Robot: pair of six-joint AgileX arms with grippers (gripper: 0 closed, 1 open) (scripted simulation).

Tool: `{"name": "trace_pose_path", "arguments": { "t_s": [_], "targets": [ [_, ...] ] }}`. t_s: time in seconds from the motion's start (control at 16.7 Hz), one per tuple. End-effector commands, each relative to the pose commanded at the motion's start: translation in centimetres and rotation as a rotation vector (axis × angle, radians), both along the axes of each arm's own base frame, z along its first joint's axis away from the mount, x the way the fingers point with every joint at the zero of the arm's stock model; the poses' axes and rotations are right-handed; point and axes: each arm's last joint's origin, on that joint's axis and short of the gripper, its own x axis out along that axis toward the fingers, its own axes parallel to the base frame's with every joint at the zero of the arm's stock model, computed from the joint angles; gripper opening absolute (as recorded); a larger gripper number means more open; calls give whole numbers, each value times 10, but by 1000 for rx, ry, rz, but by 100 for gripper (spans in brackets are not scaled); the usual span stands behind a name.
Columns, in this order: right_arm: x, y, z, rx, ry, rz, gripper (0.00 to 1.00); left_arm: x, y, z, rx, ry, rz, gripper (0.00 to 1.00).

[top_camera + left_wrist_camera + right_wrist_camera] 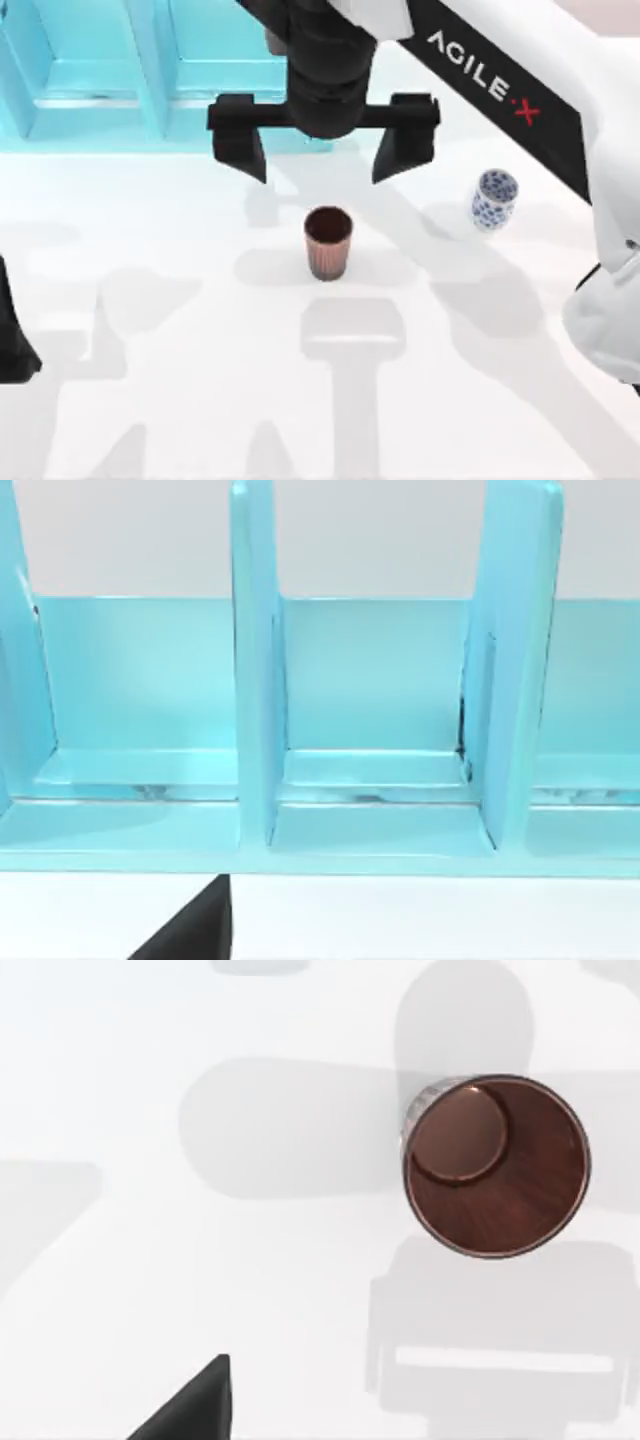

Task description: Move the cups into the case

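Right arm (500, 90): white, reaching in from the table's right side toward its centre. Right gripper (322, 150): black, pointing downward, fingers spread wide. Left arm (15, 330): parked at left edge.

The white table (150, 330) holds three things. A reddish-brown ribbed cup (327, 242) stands upright near the middle. Seen from above by the right wrist camera, this cup (495, 1167) is dark brown inside. A small white cup with blue flowers (494, 199) stands at about 2 o'clock from it, well apart. The big turquoise case (100, 70) sits at the far edge, at about 11 o'clock, its open compartments (375, 690) split by upright dividers.
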Motion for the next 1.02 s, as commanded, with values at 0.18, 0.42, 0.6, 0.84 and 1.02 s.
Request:
{"name": "trace_pose_path", "arguments": {
  "t_s": [0.18, 0.42, 0.6, 0.84, 1.02],
  "targets": [
    [1, 15, -16, -28, -15, -24, 100, 0, 0, 0, 0, 0, 0, 100],
    [1, 20, -21, -38, -28, -35, 100, 0, 0, 0, 0, 0, 0, 100],
    [1, 20, -21, -38, -28, -35, 100, 0, 0, 0, 0, 0, 0, 100],
    [5, 20, -27, -35, -30, -37, 100, 0, 0, 0, 0, 0, 0, 100],
    [12, 23, -45, -35, -31, -35, 100, 0, 0, 0, 0, 0, 0, 100]
  ]
}}
